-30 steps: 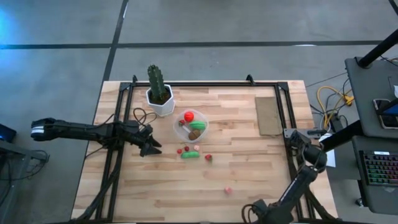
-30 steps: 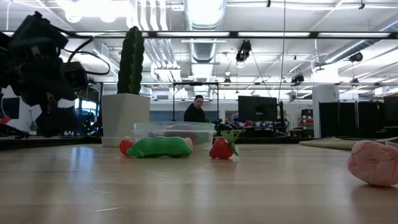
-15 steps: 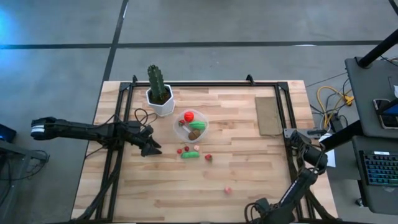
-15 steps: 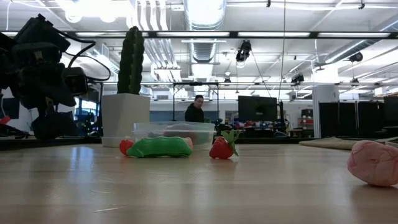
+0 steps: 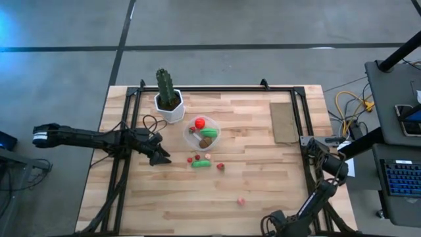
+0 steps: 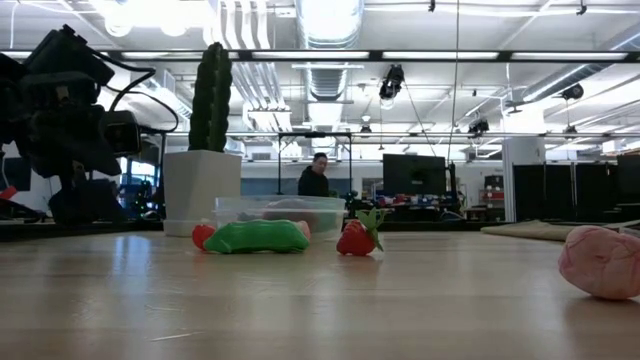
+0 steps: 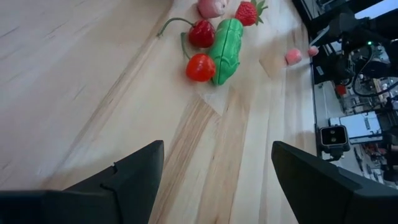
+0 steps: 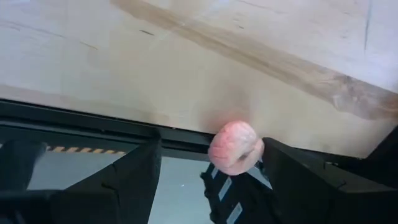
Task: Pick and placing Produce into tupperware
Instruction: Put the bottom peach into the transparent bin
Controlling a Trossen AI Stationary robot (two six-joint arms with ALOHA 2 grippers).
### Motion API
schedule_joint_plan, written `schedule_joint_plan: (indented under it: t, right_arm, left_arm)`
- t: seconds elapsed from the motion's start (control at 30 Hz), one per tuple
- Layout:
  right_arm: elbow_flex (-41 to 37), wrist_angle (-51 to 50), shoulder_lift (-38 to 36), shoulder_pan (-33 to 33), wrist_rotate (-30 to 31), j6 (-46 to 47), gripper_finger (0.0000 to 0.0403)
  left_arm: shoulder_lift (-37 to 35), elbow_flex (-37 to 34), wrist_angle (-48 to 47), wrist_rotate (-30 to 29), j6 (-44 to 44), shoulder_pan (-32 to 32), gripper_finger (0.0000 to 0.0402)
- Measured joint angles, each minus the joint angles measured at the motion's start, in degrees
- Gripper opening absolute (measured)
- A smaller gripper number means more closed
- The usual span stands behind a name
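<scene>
The clear tupperware stands at mid-table and holds a red ball, a green piece and a brown oval. On the wood near it lie a green pod, small red bits, a strawberry and, nearer the front, a pink piece. My left gripper is open and empty, low over the table left of the pod; its wrist view shows the pod and two cherries ahead. My right gripper is open at the table's front edge.
A cactus in a white pot stands behind the tupperware. A tan mat lies at the far right. Black frame rails run along the table's sides. A pink lump shows beyond my right fingers. Bare wood lies at the near side.
</scene>
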Motion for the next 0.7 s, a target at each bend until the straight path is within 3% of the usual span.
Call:
schedule_joint_plan:
  t: [0.37, 0.7]
  right_arm:
    - [-1.3, 1.1, -0.3, 2.4, 0.5, 2.8, 0.0262]
    - [-1.4, 0.8, -0.3, 2.7, 0.0, 2.7, 0.0231]
  left_arm:
    - [0.0, 0.0, 0.0, 0.0, 0.0, 0.0, 0.0283]
    - [0.1, 0.0, 0.0, 0.0, -0.1, 0.0, 0.0283]
